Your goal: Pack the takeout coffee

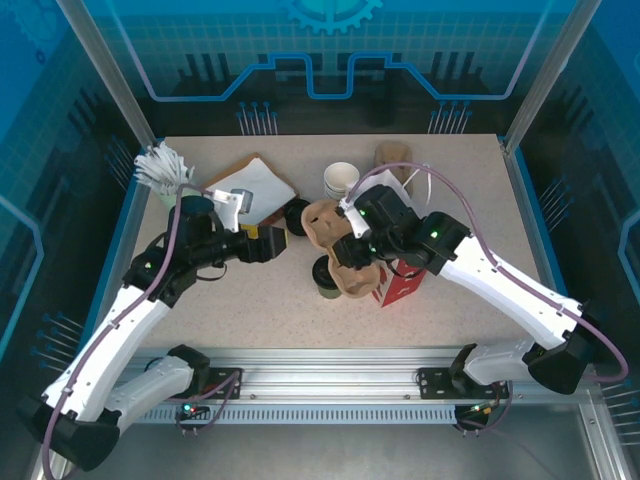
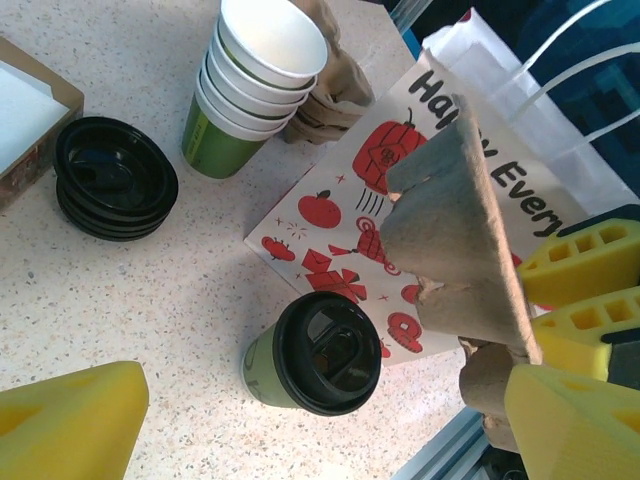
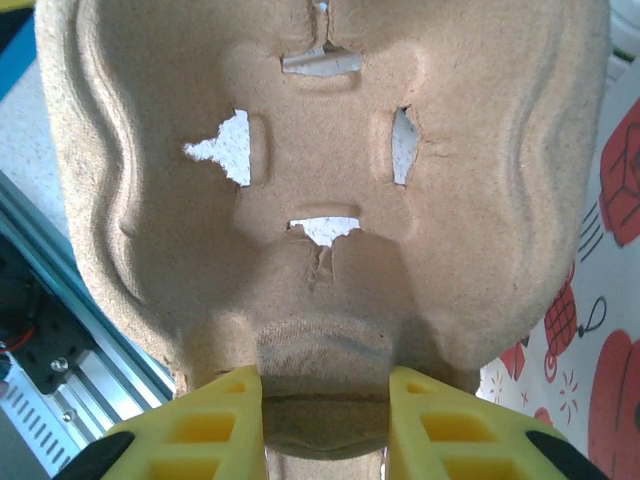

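Observation:
The takeout coffee (image 2: 315, 355), a small green cup with a black lid, stands upright on the table (image 1: 250, 310) at the edge of the printed bag (image 2: 400, 200). From above the takeout coffee (image 1: 325, 275) sits partly under a brown pulp cup carrier (image 1: 345, 255). My right gripper (image 3: 325, 420) is shut on the narrow middle of the carrier (image 3: 320, 200) and holds it tilted above the table. My left gripper (image 2: 320, 430) is open, its yellow fingers (image 2: 70, 420) spread wide, with the cup just ahead of them. In the top view the left gripper (image 1: 268, 243) is left of the carrier.
A stack of lidless white-rimmed cups (image 2: 255, 85) and a pile of loose black lids (image 2: 112, 178) sit behind the coffee. A box of napkins (image 1: 255, 185) and white utensils (image 1: 160, 165) lie at the back left. The white paper bag (image 1: 400, 280) stands upright under the right arm.

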{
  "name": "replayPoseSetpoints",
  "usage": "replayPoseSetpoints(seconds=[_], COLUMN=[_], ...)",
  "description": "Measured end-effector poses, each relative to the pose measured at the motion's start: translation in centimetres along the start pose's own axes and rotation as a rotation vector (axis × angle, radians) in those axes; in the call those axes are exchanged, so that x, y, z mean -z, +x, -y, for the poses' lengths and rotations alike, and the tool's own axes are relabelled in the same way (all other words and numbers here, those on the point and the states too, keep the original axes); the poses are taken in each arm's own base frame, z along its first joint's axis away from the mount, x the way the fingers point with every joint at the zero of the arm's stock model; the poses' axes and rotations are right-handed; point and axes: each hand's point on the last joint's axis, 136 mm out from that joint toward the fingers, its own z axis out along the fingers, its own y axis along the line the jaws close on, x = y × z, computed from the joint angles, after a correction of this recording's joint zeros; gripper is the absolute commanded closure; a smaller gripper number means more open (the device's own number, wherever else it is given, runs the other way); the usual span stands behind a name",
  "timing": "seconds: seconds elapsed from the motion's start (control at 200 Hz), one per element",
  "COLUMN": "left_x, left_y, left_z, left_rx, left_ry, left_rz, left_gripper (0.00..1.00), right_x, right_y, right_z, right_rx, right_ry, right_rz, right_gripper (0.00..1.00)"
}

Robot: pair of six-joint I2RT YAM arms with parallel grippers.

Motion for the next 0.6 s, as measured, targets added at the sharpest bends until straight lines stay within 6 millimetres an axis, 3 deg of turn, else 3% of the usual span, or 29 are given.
replayPoseSetpoints(seconds=[0.12,0.3,0.6], left_x=[0.8,1.1,0.9], left_y=[-0.7,-1.2,-1.3], left_z=[0.5,0.8,0.7], left_rx=[0.006,0.01,0.013], left_ry=[0.011,0.02,0.016], left_rz=[0.041,0.071,0.068], left_gripper=[0.07,0.07,0.07], right_x=[0.4,0.2,0.0], right_y=[-0.5,0.6,4.4], right_z=[0.1,1.3,1.6], right_rx=[0.003,0.001,0.014], right_ry=[0.012,0.055,0.039], right_rz=[0.013,-0.024,-0.094], right_gripper=[0.72,0.73,0.73])
